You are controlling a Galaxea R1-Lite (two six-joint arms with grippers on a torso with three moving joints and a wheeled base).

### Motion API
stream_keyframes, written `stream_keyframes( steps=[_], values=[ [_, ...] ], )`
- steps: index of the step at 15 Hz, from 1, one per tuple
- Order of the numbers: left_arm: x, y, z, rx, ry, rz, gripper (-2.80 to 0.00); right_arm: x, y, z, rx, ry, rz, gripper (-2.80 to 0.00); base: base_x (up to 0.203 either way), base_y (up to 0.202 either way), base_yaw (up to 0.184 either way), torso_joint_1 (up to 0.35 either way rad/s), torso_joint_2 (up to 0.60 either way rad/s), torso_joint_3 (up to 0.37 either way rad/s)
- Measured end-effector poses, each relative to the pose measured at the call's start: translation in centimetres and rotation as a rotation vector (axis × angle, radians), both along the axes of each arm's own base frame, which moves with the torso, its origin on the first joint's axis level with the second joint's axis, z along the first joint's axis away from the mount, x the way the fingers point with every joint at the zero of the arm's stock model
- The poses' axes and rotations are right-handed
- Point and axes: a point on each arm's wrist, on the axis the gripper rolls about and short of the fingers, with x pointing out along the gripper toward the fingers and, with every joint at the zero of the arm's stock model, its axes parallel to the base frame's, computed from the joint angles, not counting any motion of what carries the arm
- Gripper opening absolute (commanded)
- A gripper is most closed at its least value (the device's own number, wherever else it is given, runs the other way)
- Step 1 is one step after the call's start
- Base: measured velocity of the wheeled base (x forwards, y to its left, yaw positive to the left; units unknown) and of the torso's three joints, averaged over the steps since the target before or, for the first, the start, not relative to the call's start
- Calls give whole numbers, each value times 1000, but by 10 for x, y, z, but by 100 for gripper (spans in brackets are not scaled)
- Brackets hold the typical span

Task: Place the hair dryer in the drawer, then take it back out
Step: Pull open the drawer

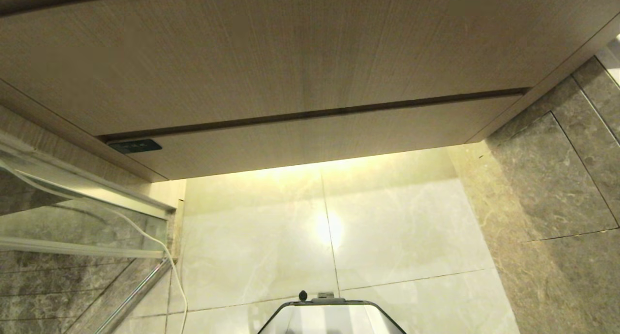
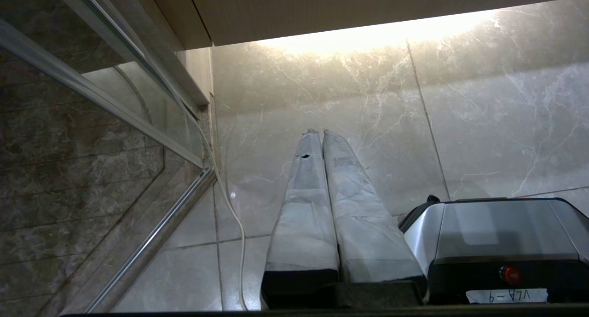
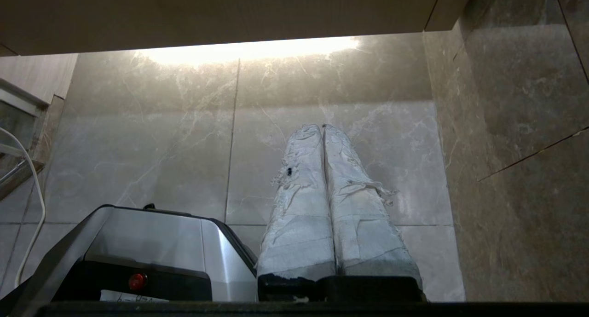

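Observation:
The drawer [image 1: 310, 140] is the wide, shallow wood-grain front at the bottom of the vanity, under a taller wood panel [image 1: 290, 57]. It is pushed in flush, with only a dark gap above it. The hair dryer is out of view. Neither arm shows in the head view. My left gripper [image 2: 320, 132] hangs over the pale floor tiles beside the robot's base, its taped fingers pressed together with nothing between them. My right gripper [image 3: 322, 126] hangs the same way on the base's other side, shut and empty.
A glass partition with a metal frame [image 1: 72, 227] stands at the left, and a white cord [image 1: 164, 249] trails down beside it. A dark grey stone wall [image 1: 557, 179] closes the right. The robot's silver base [image 1: 329, 317] stands on the lit floor tiles [image 1: 397, 227]. A small black plate [image 1: 134, 145] sits at the drawer's left end.

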Motion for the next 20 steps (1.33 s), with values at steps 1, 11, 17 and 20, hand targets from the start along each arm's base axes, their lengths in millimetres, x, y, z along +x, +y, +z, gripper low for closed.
stream_keyframes(
  steps=[1,11,17,20],
  values=[
    [0,0,0,0,0,0,-280,0,0,0,1,0,0,-280,0,0,0,0,0,0],
    [0,0,0,0,0,0,-280,0,0,0,0,1,0,-280,0,0,0,0,0,0],
    [0,0,0,0,0,0,-280,0,0,0,1,1,-1,-280,0,0,0,0,0,0],
    [0,0,0,0,0,0,-280,0,0,0,0,1,1,-280,0,0,0,0,0,0]
  ],
)
